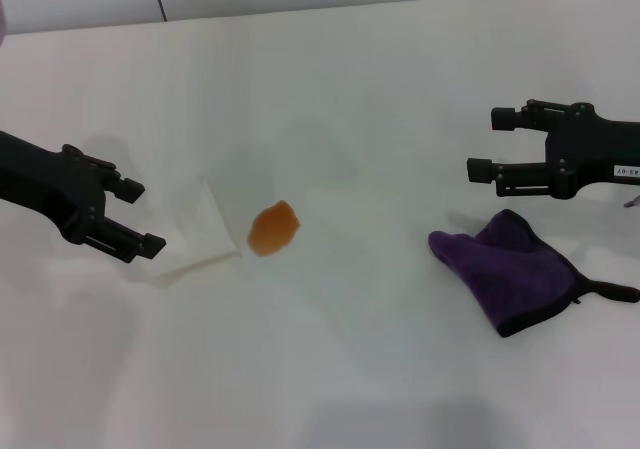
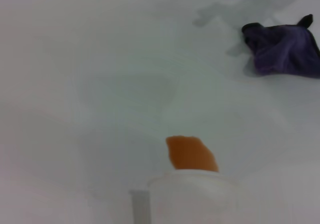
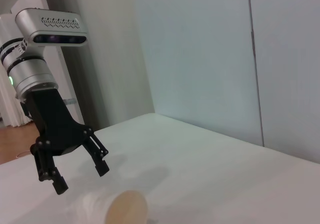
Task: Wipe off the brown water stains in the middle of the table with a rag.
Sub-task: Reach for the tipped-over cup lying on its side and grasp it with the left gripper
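The brown water stain (image 1: 273, 228) is a small orange-brown blotch in the middle of the white table (image 1: 400, 69). It also shows in the left wrist view (image 2: 191, 154). The dark purple rag (image 1: 515, 269) lies crumpled on the table to the right of the stain, and shows in the left wrist view (image 2: 285, 49). My right gripper (image 1: 485, 144) is open and empty, hovering just behind and above the rag. My left gripper (image 1: 143, 216) is open and empty at the left; the right wrist view shows it far off (image 3: 80, 176).
A white paper cup (image 1: 195, 234) lies on its side between my left gripper and the stain, its mouth toward the stain. It also shows in the left wrist view (image 2: 195, 199) and the right wrist view (image 3: 127, 209). A wall runs behind the table.
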Available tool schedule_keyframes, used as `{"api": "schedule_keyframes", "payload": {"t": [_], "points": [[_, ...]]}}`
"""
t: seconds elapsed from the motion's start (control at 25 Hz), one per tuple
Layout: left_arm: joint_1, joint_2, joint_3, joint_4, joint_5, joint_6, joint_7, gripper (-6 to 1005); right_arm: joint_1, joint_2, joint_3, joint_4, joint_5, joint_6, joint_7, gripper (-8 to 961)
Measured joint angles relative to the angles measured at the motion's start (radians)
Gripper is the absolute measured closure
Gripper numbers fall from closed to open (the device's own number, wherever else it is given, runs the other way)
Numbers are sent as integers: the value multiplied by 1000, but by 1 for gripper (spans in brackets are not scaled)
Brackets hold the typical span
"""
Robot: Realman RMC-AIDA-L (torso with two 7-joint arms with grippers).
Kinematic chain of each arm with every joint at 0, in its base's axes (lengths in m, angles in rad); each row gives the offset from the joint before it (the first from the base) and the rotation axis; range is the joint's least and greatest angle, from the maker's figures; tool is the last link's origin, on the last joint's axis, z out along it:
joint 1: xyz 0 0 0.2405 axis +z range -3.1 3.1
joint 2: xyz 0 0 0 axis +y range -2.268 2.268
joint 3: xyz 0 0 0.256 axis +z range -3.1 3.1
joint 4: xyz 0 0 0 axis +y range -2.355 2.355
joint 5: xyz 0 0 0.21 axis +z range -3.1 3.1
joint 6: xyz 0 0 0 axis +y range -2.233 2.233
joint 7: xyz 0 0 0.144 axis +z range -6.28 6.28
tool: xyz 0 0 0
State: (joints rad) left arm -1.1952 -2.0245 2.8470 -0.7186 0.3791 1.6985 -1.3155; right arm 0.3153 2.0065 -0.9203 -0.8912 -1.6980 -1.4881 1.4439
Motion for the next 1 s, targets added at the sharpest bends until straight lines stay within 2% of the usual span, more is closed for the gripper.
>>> {"api": "schedule_keyframes", "payload": {"t": [0.2,0.44,0.72,1.0], "points": [[7,8,0,0,0,-6,-5,119,1,0,0,0,0,0,0,90],[0,7,0,0,24,-30,-7,120,2,0,-2,0,0,0,-1,89],[-15,0,0,10,47,-64,-4,119,2,1,-6,1,0,0,-1,90],[-37,-18,0,10,60,-84,0,119,2,2,-5,2,0,0,-1,94]]}}
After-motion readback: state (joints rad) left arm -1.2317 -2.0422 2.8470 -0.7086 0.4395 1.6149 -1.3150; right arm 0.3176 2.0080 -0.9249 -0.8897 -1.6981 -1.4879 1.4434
